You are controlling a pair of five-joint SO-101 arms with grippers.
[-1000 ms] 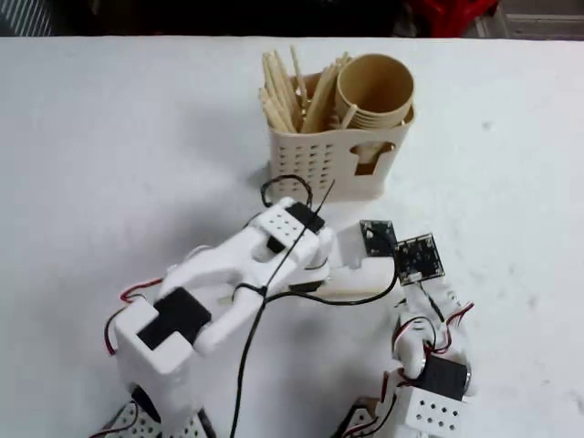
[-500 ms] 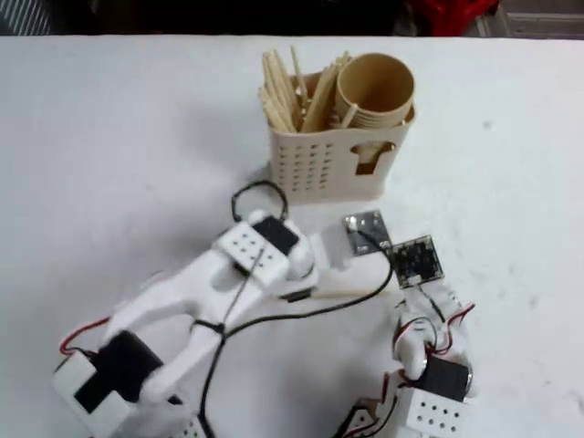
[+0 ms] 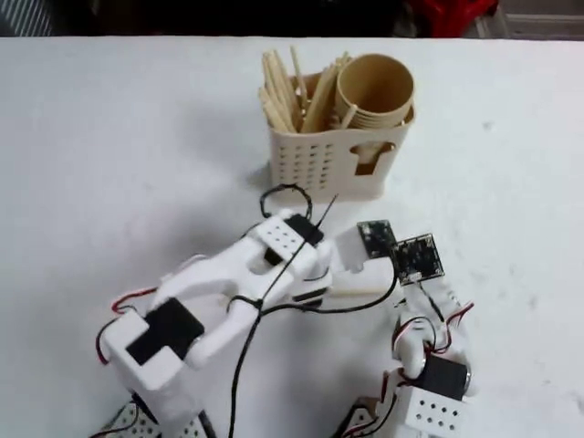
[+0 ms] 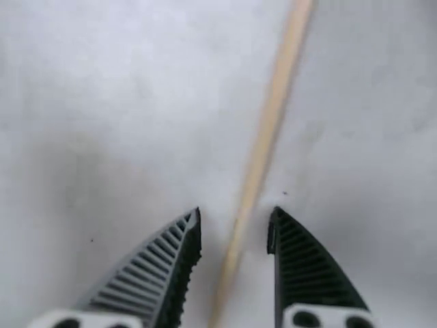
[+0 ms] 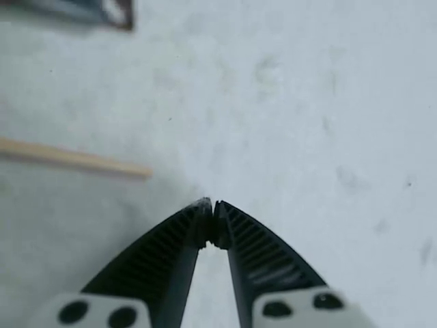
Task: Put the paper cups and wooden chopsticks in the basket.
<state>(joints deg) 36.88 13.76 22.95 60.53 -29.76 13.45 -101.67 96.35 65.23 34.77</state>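
Note:
A loose wooden chopstick (image 4: 266, 143) lies flat on the white table (image 3: 119, 137). My left gripper (image 4: 234, 229) is open low over it, one finger on each side of the stick, not closed on it. In the high view the chopstick (image 3: 360, 292) shows just beyond the left arm (image 3: 283, 246). The cream basket (image 3: 333, 164) stands at the back, holding stacked paper cups (image 3: 374, 87) and several upright chopsticks (image 3: 287, 87). My right gripper (image 5: 212, 222) is shut on nothing, just above the table, with the loose chopstick's end (image 5: 75, 158) a short way off.
The right arm (image 3: 429, 365) sits folded at the table's near edge, close beside the left arm's wrist. Black cables (image 3: 274, 301) loop over the left arm. Bare table spreads to the left and right of the basket.
The left arm's body swung left half a second ago and has come back; its wrist is again over the chopstick. The chopstick, basket and right arm have not moved.

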